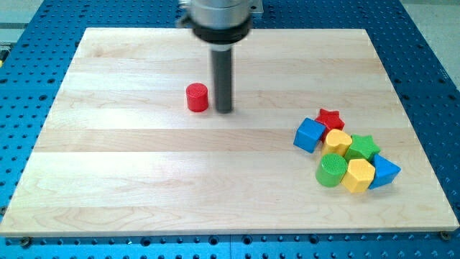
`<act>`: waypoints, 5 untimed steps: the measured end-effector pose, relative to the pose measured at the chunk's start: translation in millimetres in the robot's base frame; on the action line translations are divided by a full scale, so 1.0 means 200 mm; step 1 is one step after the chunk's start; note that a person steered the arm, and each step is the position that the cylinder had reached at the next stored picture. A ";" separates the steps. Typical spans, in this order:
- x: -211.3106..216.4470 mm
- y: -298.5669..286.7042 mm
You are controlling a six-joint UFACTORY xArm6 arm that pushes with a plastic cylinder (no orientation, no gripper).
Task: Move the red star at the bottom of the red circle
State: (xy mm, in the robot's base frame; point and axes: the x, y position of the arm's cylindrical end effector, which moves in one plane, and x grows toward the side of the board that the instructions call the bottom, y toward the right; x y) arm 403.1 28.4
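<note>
The red circle point(197, 97) is a short red cylinder standing alone left of the board's centre. My tip point(224, 111) rests on the board just to the right of it, a small gap apart. The red star point(330, 119) lies far to the view's right, at the top of a tight cluster of blocks. It touches the blue cube point(310, 134) on its left and the yellow block point(337, 141) below it.
The cluster also holds a green star point(362, 147), a green cylinder point(331, 170), a yellow hexagon point(358, 175) and a blue block point(384, 172). The wooden board point(144, 180) lies on a blue perforated table.
</note>
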 end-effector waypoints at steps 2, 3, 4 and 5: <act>-0.04 1.11; 0.14 1.13; 0.31 1.11; 0.36 0.87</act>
State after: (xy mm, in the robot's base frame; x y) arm 475.8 202.2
